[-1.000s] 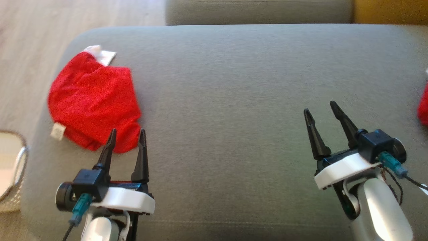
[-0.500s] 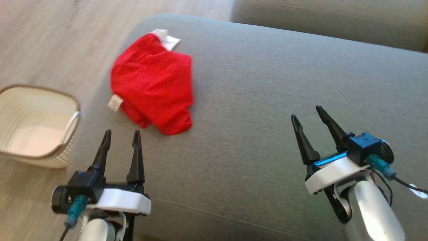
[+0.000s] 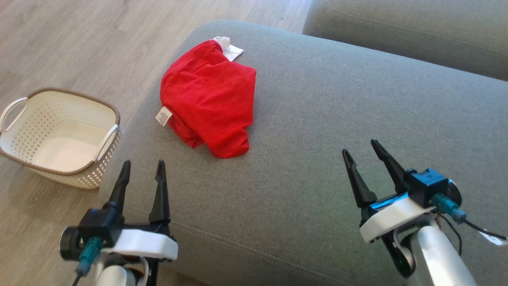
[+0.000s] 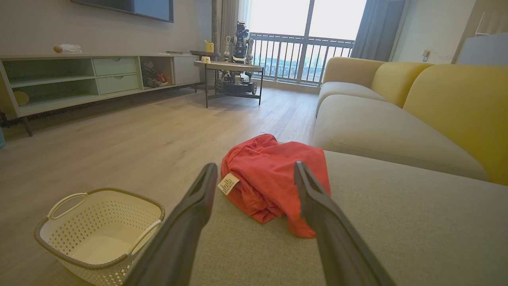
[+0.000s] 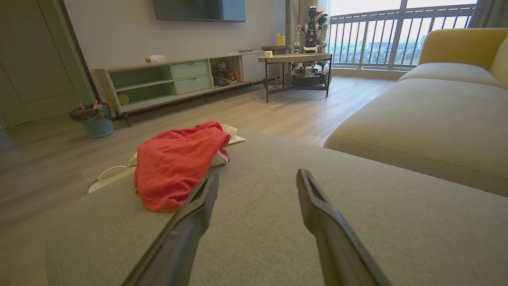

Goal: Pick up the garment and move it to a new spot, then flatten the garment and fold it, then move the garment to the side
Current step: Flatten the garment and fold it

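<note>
Grey upholstery takes up most of my downward view: a broad seat cushion [image 3: 317, 139], with a second grey seat [image 3: 397, 35] past its far edge and pale wooden floor [image 3: 79, 39] off its left side. The red garment [image 3: 210, 99] lies on the cushion near its far-left corner, bunched in a loose heap and not spread flat. A small white care label [image 3: 163, 116] sticks out of the heap toward the cushion's left edge. Some white fabric [image 3: 230, 49] shows at the end nearest the cushion's far edge.

I have the left gripper [image 3: 143, 163] over the cushion's near-left corner. Its two dark fingers are spread wide with nothing between them, and they point up the cushion toward the garment without touching it. The right gripper [image 3: 358, 146] sits over the near-right part of the cushion, also spread wide and holding nothing, well apart from the garment.

A cream perforated basket [image 3: 79, 178] with a brown rim stands on the floor just beside the cushion's left edge.

From the wrist cameras I see more of the room beyond the cushion's far-left corner. A low pale-green media unit [image 5: 170, 79] runs along the wall with a small bin [image 5: 93, 119] at one end. A side table [image 5: 295, 59] stands farther off with another robot [image 5: 311, 24] behind it, in front of the balcony railing [image 5: 397, 35]. Yellow backrests [image 4: 456, 103] rise behind the second seat, on the side away from the cushion.
</note>
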